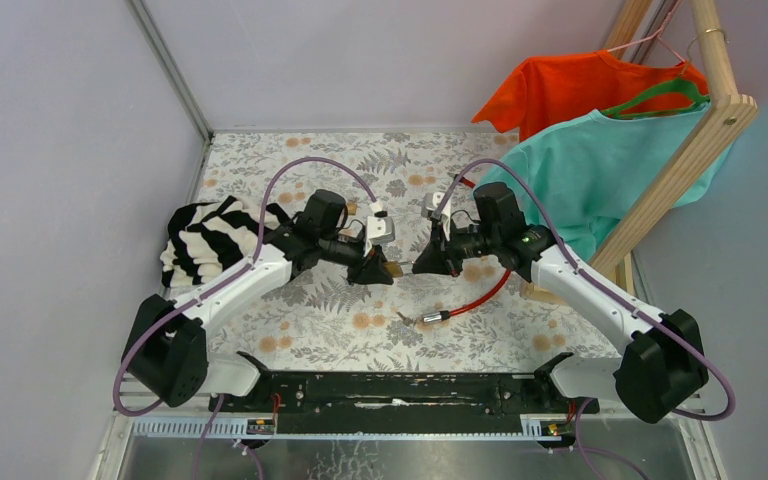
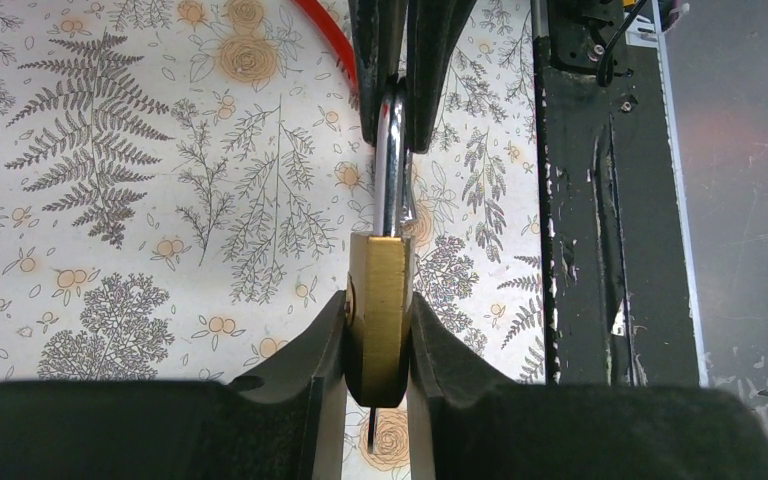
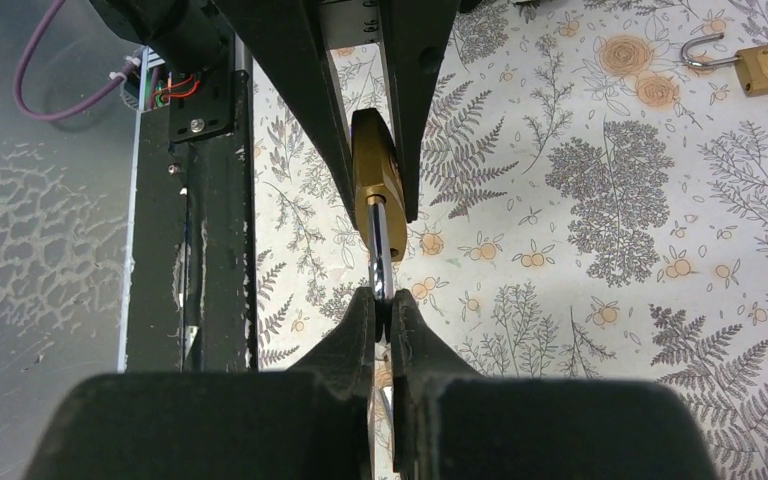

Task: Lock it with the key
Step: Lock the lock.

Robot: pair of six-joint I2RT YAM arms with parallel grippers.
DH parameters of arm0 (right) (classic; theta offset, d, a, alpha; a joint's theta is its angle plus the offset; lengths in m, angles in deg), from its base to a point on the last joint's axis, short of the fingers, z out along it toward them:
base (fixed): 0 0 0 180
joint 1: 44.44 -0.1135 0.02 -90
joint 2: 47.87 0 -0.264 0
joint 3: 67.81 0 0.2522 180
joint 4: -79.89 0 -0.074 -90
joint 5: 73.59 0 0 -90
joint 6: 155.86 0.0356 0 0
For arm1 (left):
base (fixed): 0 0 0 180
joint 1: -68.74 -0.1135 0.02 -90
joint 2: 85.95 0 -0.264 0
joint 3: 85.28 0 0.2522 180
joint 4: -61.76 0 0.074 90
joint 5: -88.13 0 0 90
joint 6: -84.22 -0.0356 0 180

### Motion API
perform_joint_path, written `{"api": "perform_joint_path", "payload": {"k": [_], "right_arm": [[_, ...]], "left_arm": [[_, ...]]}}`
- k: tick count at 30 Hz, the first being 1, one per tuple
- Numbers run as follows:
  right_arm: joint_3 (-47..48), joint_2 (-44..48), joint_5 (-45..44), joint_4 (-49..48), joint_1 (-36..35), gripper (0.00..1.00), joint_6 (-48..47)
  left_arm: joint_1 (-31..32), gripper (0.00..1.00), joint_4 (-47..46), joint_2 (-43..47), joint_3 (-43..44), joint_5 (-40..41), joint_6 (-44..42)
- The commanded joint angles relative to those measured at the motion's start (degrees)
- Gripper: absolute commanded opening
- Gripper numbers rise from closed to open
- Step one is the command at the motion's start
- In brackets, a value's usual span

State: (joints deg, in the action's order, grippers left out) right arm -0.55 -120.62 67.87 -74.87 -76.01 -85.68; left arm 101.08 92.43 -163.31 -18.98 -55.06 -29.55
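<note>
The left gripper [image 2: 378, 315] was clamped on the padlock [image 2: 378, 270], held just ahead of its fingers. The right gripper [image 3: 383, 300], facing it, pinched the shackle [image 3: 381, 245]. The step looked like seating the shackle, and the next move would call for a straight push together.

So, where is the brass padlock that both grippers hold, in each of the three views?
Top external: padlock at the picture's centre.
Left wrist: padlock at bottom centre, shackle pointing up.
Right wrist: padlock above centre, shackle pointing down.
Shared landmark: black rail, along the bottom, right and left of these views respectively.
</note>
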Motion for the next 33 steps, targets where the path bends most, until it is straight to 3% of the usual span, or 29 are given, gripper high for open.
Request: {"api": "perform_joint_path", "payload": {"k": [1,9,27,33], "right_arm": [[0.44,-0.17,3.56,-7.52,-2.66,0.00,3.99],[-1.18,-1.08,3.28,-11.35,-4.23,0.00,6.01],[-3.62,1.37,0.00,-11.68,-5.97,0.00,0.29],[-4.44,1.78,-1.50,-10.16,-6.91,0.00,-3.61]], "left_arm": [[1.37,0.00,-4.54,-0.52,3.28,0.07,-1.28],[2.11,0.00,-5.26,-1.90,3.80,-2.65,0.09],[2.12,0.00,-5.13,-2.02,3.69,-11.41,0.12],[2.11,0.00,-1.19,-3.60,5.56,-13.93,-2.19]]}}
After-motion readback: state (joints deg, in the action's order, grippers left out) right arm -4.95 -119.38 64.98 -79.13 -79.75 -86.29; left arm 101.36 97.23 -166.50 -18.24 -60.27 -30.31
